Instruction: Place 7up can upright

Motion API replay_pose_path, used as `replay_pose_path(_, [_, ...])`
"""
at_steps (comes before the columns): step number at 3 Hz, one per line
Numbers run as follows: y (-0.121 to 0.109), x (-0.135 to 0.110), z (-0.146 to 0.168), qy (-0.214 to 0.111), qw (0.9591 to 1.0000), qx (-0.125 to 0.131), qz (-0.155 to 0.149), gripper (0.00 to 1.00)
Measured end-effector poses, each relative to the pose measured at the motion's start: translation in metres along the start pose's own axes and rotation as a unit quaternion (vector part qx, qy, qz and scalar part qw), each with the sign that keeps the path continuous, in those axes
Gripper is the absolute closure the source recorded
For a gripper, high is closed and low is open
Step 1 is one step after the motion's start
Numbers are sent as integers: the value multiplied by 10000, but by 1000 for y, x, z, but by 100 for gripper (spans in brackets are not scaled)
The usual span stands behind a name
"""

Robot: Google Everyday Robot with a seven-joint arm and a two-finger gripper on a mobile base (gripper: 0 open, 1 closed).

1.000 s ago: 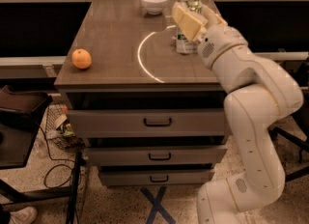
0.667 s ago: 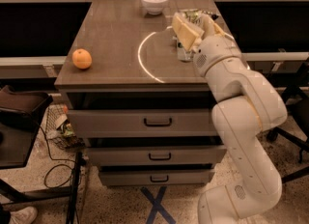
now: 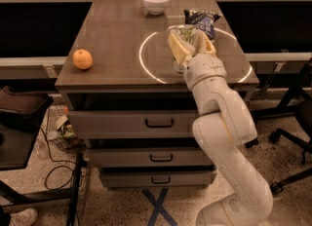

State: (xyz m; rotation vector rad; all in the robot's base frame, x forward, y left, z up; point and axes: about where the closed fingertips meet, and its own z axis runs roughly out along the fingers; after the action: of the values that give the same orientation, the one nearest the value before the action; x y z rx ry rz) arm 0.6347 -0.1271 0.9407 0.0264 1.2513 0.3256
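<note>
Gripper (image 3: pixel 190 42) sits over the right half of the worktop (image 3: pixel 117 35), inside the white ring (image 3: pixel 142 54), nearer the front edge than the back. It looks clamped on the can (image 3: pixel 184 33), one finger on each side. The can's lower end is hidden by the wrist, so whether it touches the surface is unclear.

Risks:
- Can looks tilted in the grasp. If let go like this, it likely tips and rolls toward the front or right edge.
- Chip bag (image 3: pixel 201 20) lies just behind the gripper. A backward swing could catch it.
- A release above the surface lets the can bounce over.

Against the earlier frame: the gripper has moved lower, with little shift across the worktop. The chip bag is now uncovered. Bowl (image 3: pixel 156 1) at the back edge and orange (image 3: pixel 83 59) near the left edge are unchanged.
</note>
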Motion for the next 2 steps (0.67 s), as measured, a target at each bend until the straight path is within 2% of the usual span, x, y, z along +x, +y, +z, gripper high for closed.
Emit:
replay_pose_path(1, [4, 24, 10, -249, 9982, -66, 546, 100])
replay_pose_path(2, [11, 44, 18, -551, 9899, -283, 1276, 100])
